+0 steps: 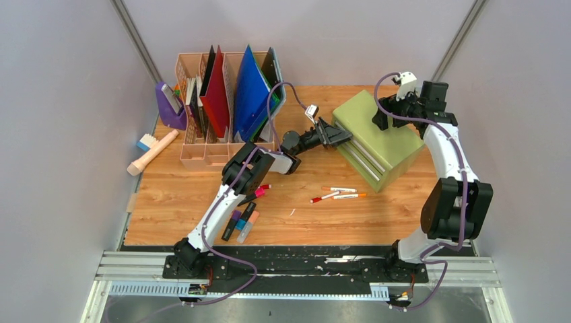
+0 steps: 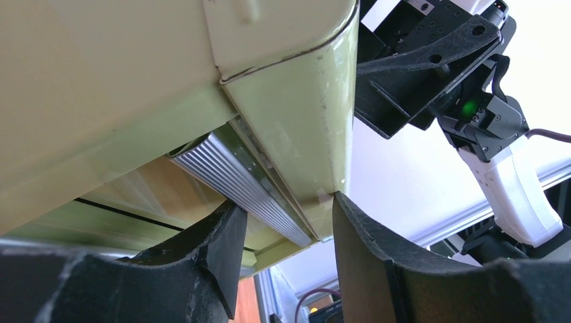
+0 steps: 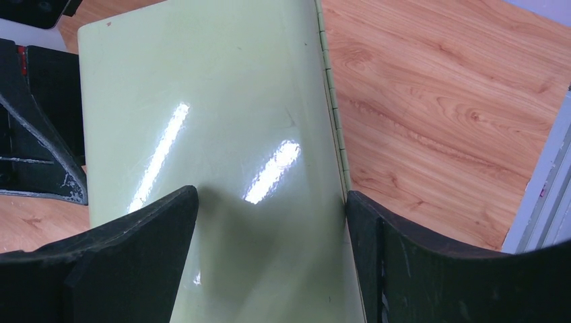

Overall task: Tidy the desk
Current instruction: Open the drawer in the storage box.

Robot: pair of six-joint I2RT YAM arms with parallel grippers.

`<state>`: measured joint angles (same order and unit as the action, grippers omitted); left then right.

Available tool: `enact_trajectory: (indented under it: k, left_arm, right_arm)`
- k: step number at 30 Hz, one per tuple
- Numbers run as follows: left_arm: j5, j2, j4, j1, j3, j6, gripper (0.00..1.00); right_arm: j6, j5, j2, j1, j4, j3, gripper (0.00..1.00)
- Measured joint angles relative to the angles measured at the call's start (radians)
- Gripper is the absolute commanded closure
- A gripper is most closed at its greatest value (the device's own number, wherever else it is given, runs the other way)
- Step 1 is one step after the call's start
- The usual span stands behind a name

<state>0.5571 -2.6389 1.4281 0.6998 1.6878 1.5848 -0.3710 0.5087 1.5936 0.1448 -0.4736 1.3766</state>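
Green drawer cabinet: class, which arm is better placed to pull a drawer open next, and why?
Left, probably. The left gripper is at the front of the cabinet, its fingers straddling a ribbed silver drawer handle. The right gripper hangs open over the cabinet's top, away from the handles.

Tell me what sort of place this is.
Likely a robot test cell staged as an office: bare grey walls around a desk with a file rack and markers.

- green drawer cabinet (image 1: 374, 128), back right, turned at an angle
- tan file rack (image 1: 202, 153) with red folder (image 1: 217, 91) and blue folder (image 1: 250, 94)
- purple tape dispenser (image 1: 170, 108) just left of rack
- brush (image 1: 153, 151)
- three loose pens (image 1: 340, 194)
- highlighters (image 1: 241, 223) near front
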Motion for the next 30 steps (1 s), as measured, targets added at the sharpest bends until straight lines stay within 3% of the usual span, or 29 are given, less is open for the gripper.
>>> enact_trajectory:
  k: [4, 20, 30]
  left_arm:
    - [0.001, 0.0, -0.002, 0.0, 0.0, 0.0, 1.0]
    - [-0.005, 0.051, -0.018, 0.002, -0.096, -0.028, 1.0]
    - [-0.008, 0.131, -0.126, 0.003, -0.181, -0.069, 1.0]
  right_arm:
    - [0.0, 0.002, 0.0, 0.0, 0.005, -0.002, 0.19]
    - [-0.001, 0.003, -0.005, -0.002, 0.023, -0.015, 0.19]
    - [-0.009, -0.011, -0.013, -0.009, 0.03, -0.022, 0.19]
